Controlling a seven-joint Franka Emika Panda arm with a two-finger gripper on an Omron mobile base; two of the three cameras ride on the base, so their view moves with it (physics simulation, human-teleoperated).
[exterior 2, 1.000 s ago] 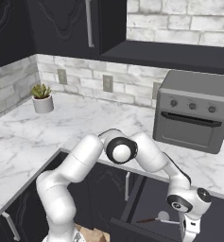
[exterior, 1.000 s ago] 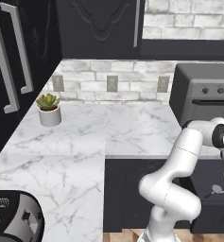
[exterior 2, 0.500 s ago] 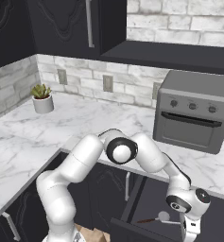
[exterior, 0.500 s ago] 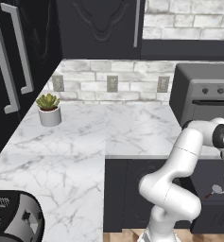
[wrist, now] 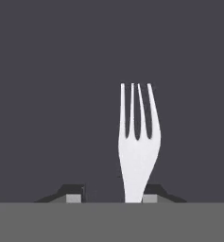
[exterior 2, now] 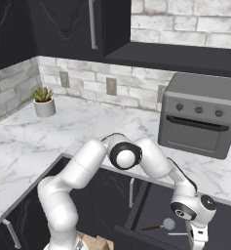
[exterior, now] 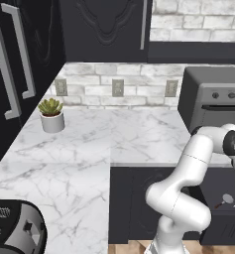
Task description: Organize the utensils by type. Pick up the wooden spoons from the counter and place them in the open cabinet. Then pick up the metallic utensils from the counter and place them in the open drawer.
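Fork (wrist: 138, 146) lies on the open drawer (exterior 2: 158, 215) floor beside the ladle (exterior 2: 162, 225). Our gripper (wrist: 112, 196) has just gone from pinched to parted, fingertips (wrist: 73, 197) spread, fork against one (likely released). Metal pieces look done, counter (exterior: 89, 149) bare of utensils.

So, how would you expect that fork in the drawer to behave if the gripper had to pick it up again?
The fork looks thin and rigid, so probably light. Its smooth pale surface may slip between the fingers. Lying flat, it seems unlikely to roll.

Arm (exterior 2: 136, 161) folded low, jaws parted.
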